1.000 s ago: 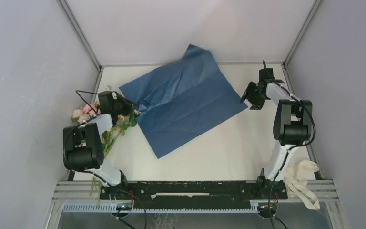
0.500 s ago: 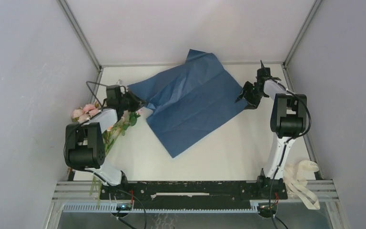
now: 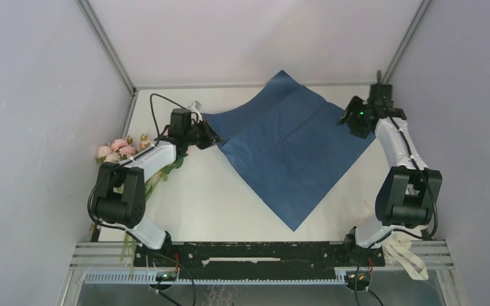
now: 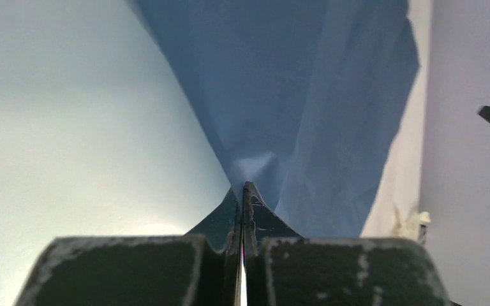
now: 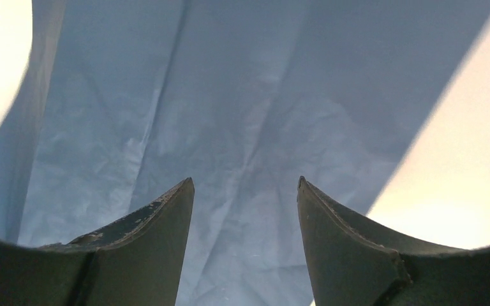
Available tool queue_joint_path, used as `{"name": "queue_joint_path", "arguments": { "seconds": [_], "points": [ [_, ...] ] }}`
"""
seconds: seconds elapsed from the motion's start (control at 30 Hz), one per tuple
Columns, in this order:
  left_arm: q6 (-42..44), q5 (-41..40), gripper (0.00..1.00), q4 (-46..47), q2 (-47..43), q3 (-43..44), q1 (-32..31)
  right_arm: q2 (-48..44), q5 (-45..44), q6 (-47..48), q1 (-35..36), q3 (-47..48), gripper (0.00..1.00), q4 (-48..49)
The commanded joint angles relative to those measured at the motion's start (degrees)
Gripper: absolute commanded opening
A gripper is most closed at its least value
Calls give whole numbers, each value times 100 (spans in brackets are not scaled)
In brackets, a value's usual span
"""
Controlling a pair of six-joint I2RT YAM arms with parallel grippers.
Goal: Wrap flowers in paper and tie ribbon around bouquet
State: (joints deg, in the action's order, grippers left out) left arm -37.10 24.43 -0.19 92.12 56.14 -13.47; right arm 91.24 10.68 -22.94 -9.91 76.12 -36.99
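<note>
paper (image 3: 287, 153): blue sheet lying as a diamond mid-counter (image 3: 210, 197) | left gripper (image 3: 207, 135): jaws pinched on its left corner, likely to position it | right gripper (image 3: 356, 121): jaws wide above right corner, holding nothing | flowers (image 3: 121, 150): lying at left edge, unwrapped

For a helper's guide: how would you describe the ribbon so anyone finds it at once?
Go to the white table's near right corner, where the right arm is bolted. Beside that base lies the ribbon, a loose tangle of narrow cream-white loops. The paper is a broad blue sheet and the flowers are pink, at the left edge.
</note>
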Motion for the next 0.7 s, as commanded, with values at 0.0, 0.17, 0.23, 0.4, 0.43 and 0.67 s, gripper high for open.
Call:
{"name": "queue_joint_path", "arguments": {
  "seconds": [0.0, 0.17, 0.23, 0.4, 0.43, 0.67],
  "points": [
    [611, -627, 0, -268, 102, -383, 108, 147, -109, 213, 829, -312, 69, 61],
    [1093, -1106, 0, -498, 307, -505, 300, 409, -697, 163, 1639, -573, 69, 73],
    [1238, -1050, 16, -460, 279, -564, 297, 581, -821, 121, 1694, -664, 69, 118],
    [1833, -749, 67, -951, -158, -381, 302, 818, -944, 167, 1715, -756, 68, 87],
    [2040, -781, 75, -1092, -346, -327, 302, 787, -961, 174, 1743, -766, 68, 87],
    [4359, -1637, 100, -2923, -1474, 277, 439, 267, -989, 216, 1981, -769, 68, 63]
  ]
}}
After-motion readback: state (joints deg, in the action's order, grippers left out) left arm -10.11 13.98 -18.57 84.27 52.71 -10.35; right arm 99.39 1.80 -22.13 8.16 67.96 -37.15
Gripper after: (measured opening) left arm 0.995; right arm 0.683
